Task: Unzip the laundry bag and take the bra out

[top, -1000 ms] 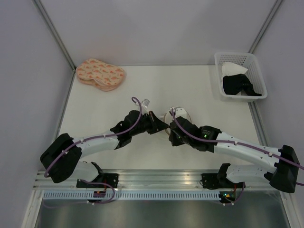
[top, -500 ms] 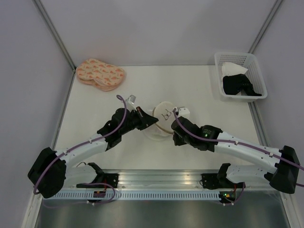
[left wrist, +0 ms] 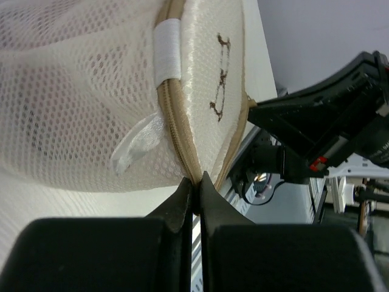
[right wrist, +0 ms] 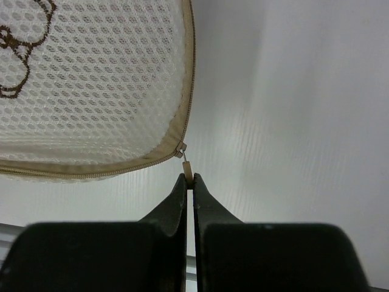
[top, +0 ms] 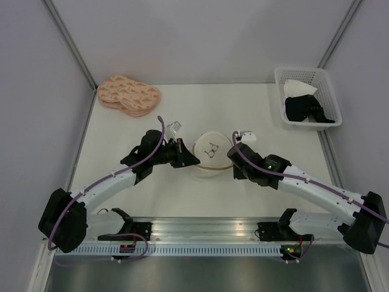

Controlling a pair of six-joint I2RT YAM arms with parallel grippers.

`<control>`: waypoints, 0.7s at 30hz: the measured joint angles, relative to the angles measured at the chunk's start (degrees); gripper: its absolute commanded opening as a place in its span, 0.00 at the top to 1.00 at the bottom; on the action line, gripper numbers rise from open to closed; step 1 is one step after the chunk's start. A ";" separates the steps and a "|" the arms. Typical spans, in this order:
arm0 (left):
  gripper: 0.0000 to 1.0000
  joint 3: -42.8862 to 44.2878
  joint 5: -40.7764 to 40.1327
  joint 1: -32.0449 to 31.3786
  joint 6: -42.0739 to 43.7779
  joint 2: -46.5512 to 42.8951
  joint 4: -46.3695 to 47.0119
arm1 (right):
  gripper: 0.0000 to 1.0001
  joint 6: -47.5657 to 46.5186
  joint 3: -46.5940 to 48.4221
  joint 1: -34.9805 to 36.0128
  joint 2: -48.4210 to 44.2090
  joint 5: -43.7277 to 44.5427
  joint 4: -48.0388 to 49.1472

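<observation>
right gripper (right wrist: 189,182) has its fingertips clamped together on the small tan zipper pull (right wrist: 188,169), which hangs from the slider (right wrist: 180,148) at the curved rim of the laundry bag (top: 210,148). left gripper (left wrist: 194,185) is pinched shut on the tan zip band (left wrist: 176,121) on the opposite side, just beneath the cream face with the dark line drawing. the bag sits mid-bench (top: 261,109) between the two arms, drawing face upward. the bra does not show anywhere; it is presumably inside, though the mesh gives nothing clear. the zip looks closed along the stretch in view, so the unzipping seems barely begun. to do it well, the right arm should draw the pull along the line of the teeth, following the round rim rather than tugging outward, since only the very tips hold the tab and it could slip free. the left grip should act as a fixed anchor, holding the band taut so the slider runs instead of bunching the soft mesh or dragging the whole bag along.
</observation>
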 measured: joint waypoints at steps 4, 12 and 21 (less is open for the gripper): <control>0.98 4.81 6.82 0.50 4.42 2.08 -3.08 | 1.00 -0.57 0.00 -1.18 -0.98 -0.24 0.22; 0.98 16.98 15.58 1.07 10.19 15.08 -7.06 | 1.00 -2.73 0.00 -2.36 -2.36 -1.49 -0.79; 0.38 25.86 8.63 1.36 8.79 24.26 -5.07 | 1.00 -4.24 -0.63 -2.49 -5.51 -7.23 1.84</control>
